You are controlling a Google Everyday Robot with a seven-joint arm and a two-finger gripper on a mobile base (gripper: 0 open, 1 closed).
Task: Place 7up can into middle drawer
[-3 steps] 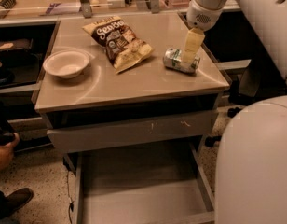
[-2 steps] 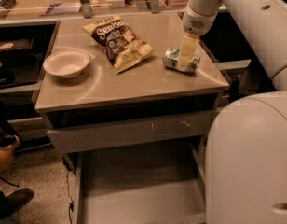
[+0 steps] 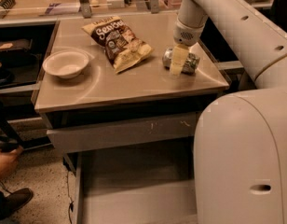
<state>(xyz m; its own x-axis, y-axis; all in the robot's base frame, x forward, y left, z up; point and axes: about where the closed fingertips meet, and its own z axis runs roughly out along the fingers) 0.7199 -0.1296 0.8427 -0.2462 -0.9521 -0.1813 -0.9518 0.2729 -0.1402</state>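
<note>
The 7up can (image 3: 192, 63), green and silver, lies on its side on the tan table top (image 3: 134, 83) near the right edge. My gripper (image 3: 178, 62) hangs from the white arm straight down onto the can, its pale tip covering the can's middle. The can rests on the table. The middle drawer (image 3: 129, 195) is pulled out below the table's front, a wide grey metal tray with a flat bare floor. My white body hides its right part.
A brown-and-yellow chip bag (image 3: 118, 41) lies left of the can, and a white bowl (image 3: 65, 63) sits at the table's left. A grey drawer front with white scratches (image 3: 120, 132) sits above the open drawer. A person's hand (image 3: 4, 155) and shoe (image 3: 10, 202) are at the left.
My gripper has come down from just above the can onto its middle. My white body fills more of the right side. The can has not moved.
</note>
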